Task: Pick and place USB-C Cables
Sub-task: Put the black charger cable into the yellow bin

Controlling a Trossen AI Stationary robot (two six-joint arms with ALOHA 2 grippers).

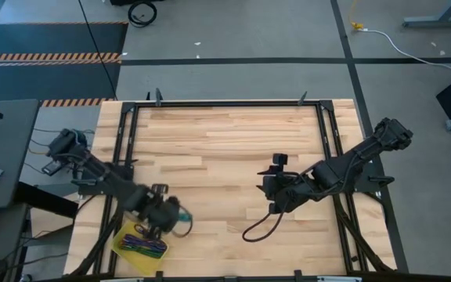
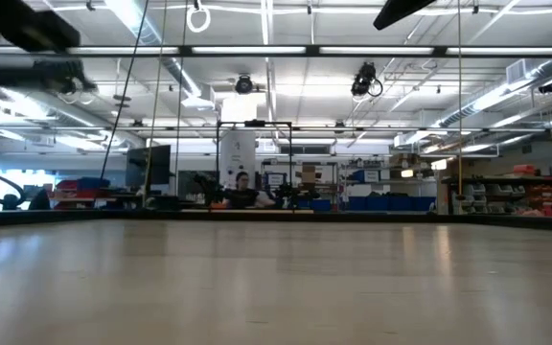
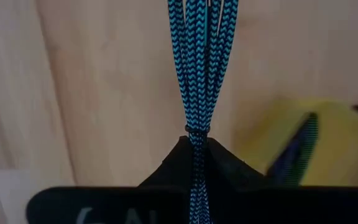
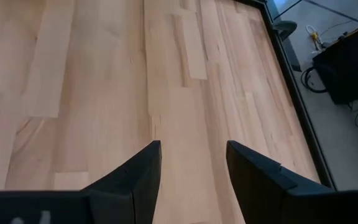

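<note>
The left end effector is pinching a teal USB-C cable between its closed fingers, above the front left part of the desk, just beside a yellow tray. Other USB-C cables are lying inside this tray. The right end effector is waiting with fingers spread over the bare wood, near the desk's middle right.

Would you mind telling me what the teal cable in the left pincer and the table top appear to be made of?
The teal cable, clamped in the left pincer, looks fabric-braided: a teal-and-black chevron weave, matte. The table top looks like light wood, with joined planks, visible grain and a smooth finish that may be sealed.
</note>
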